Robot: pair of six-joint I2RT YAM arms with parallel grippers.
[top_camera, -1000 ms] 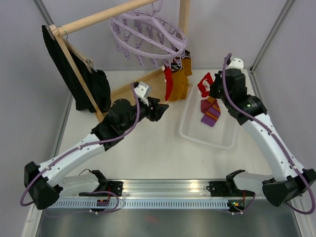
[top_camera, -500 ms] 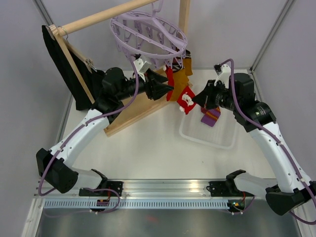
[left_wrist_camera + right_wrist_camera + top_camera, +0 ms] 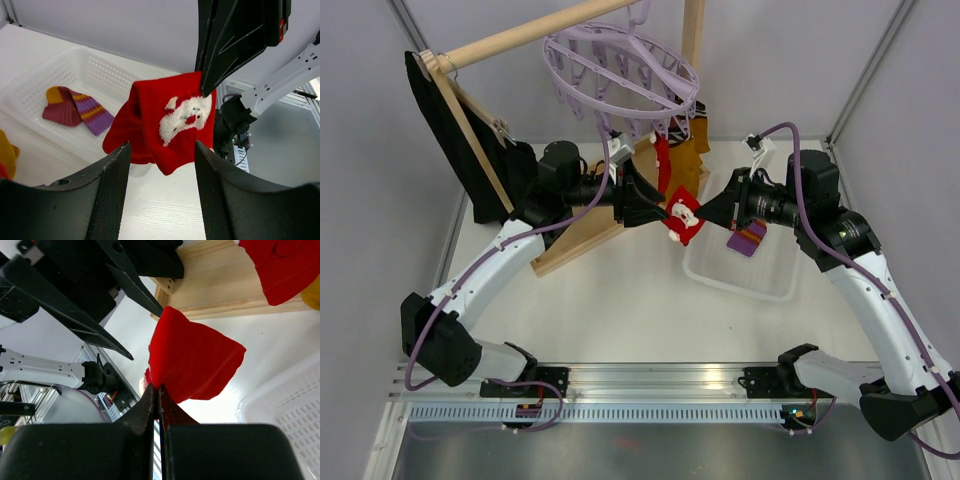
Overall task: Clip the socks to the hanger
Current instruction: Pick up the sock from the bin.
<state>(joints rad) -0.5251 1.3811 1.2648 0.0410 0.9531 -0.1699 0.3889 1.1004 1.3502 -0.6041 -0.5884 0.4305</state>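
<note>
Over the middle of the table (image 3: 620,320), clear of its surface, the red sock (image 3: 167,125) with a white face on it hangs from the right gripper (image 3: 159,390), whose fingers are pinched tight on one upper corner. The left gripper (image 3: 161,197) faces it from the other side, fingers about half spread and gripping nothing. Whether the sock's lower tip is already inside that gap or just beyond it cannot be told. This looks like a handover, or a two-handed spreading of the cuff. To do it well, the left should go in until cloth sits deep between its pads and close on an edge apart from the right's pinch. Only then should the right let go, so the cuff is presented flat to a peg. Toward the right edge, the white basket (image 3: 760,285) holds a maroon-and-purple striped sock (image 3: 748,238). At the far edge the lavender hanger (image 3: 620,65) hangs from the wooden rack (image 3: 520,35), with a clipped red sock (image 3: 662,165) and mustard socks (image 3: 690,150) below its near rim. Which pegs are free is too small to make out. The overhead view shows the left fingertips at the sock's left edge, and how much cloth the right one bites is not visible.
</note>
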